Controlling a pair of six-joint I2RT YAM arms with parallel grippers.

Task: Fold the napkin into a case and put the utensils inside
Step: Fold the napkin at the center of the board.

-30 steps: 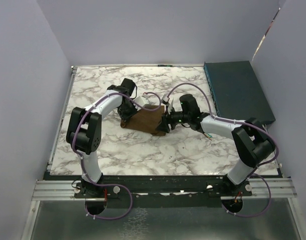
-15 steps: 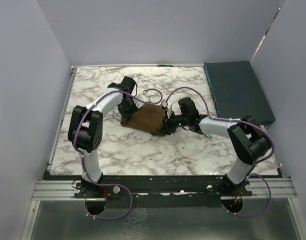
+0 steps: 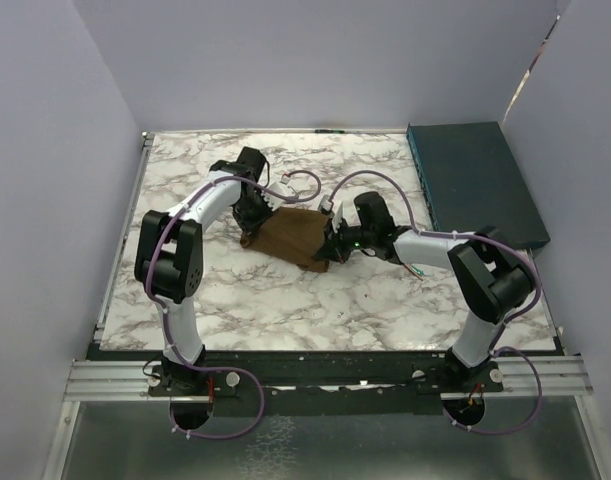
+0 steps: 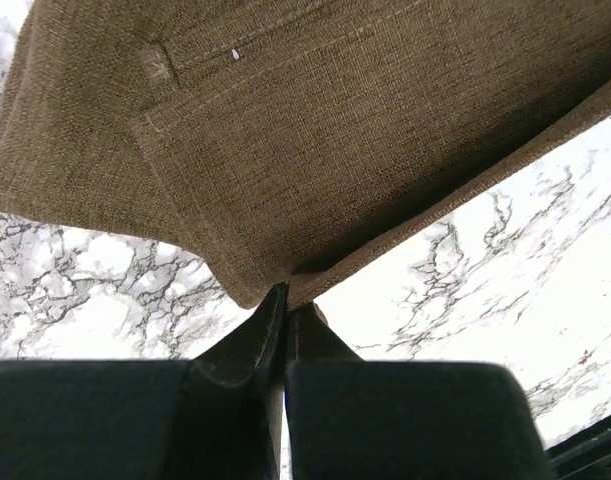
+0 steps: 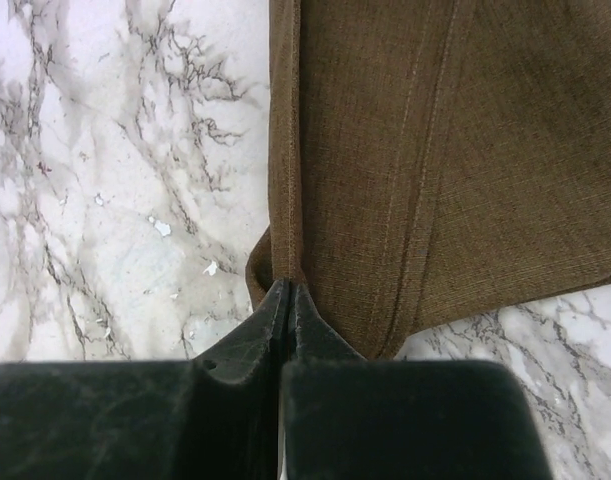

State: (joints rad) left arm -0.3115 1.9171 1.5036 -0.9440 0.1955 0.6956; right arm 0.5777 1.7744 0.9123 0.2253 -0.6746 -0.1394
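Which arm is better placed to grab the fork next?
Right, likely: the fork lies beside its forearm. The right tool and left tool both pinch the napkin, the left farther from the fork.

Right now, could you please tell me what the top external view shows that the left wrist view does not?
Only the top external view shows the dark teal box, the right gripper and both whole arms. Only the left wrist view shows the napkin's stitching. Both show the napkin and the marble table.
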